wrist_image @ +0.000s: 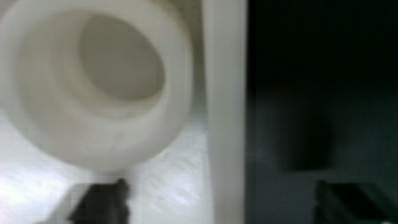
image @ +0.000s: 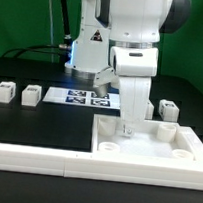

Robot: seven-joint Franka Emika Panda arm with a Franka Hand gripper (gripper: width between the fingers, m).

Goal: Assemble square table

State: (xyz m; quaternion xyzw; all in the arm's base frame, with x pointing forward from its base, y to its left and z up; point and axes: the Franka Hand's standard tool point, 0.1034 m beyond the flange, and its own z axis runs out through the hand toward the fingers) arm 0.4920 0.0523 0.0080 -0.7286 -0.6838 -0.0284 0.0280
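The square table slab (image: 151, 142) lies at the front right of the exterior view, white with a raised rim and round corner holes. My gripper (image: 127, 128) is lowered onto its far left corner. In the wrist view one corner hole (wrist_image: 107, 85) fills the picture, and the slab's edge (wrist_image: 222, 100) runs between my fingers. The gripper (wrist_image: 222, 205) is open: one finger (wrist_image: 98, 203) is over the white slab, the other over the black table. It holds nothing. Small white legs stand at the left (image: 5, 92) (image: 31, 95) and at the right (image: 167, 109).
The marker board (image: 85, 98) lies flat in the middle behind the slab, by the robot's base. A long white rail (image: 34, 158) runs along the exterior view's front edge. The table top is black.
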